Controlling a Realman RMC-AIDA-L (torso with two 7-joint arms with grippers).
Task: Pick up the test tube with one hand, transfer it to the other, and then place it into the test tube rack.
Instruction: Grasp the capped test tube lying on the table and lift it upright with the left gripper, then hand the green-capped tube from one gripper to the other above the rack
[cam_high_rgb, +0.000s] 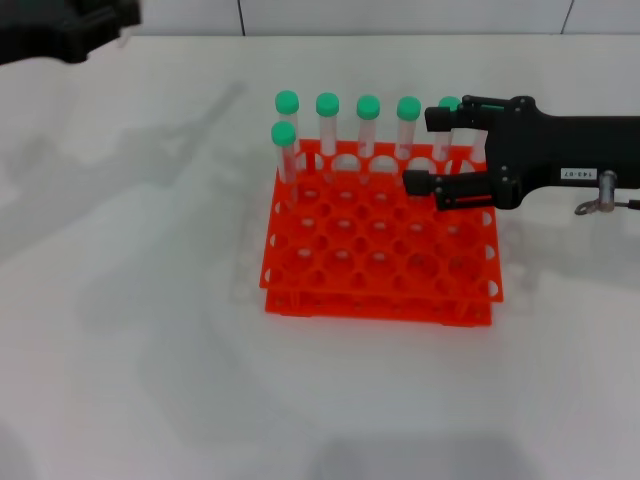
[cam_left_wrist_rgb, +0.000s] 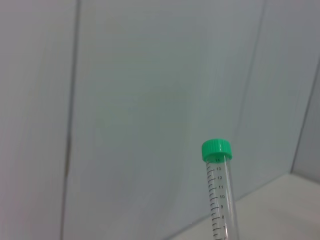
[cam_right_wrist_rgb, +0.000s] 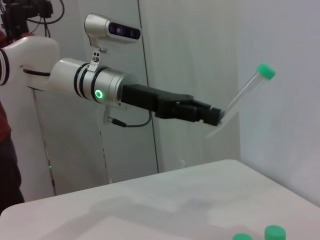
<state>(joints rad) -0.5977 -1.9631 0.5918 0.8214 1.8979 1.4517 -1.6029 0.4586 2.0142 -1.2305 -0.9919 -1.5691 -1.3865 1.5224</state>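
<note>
White counter (cam_high_rgb: 150, 350) bearing square orange-red plastic rack (cam_high_rgb: 380, 262), seven green-capped tubes standing along far rows. Right black labelled pincer (cam_high_rgb: 425, 150) wide open beside rack's far right corner. Left unlabelled black pincer (cam_right_wrist_rgb: 216, 116) raised, clamping slim clear green-capped tube (cam_right_wrist_rgb: 246, 91), tilted.

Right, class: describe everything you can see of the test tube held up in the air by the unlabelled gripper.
The test tube is a slim clear plastic tube with a round green screw cap and printed black graduation numbers. It is tilted, cap uppermost, raised well above the table. The left gripper clamps its lower part; nothing else touches it. Its bottom end is not clearly visible.
</note>
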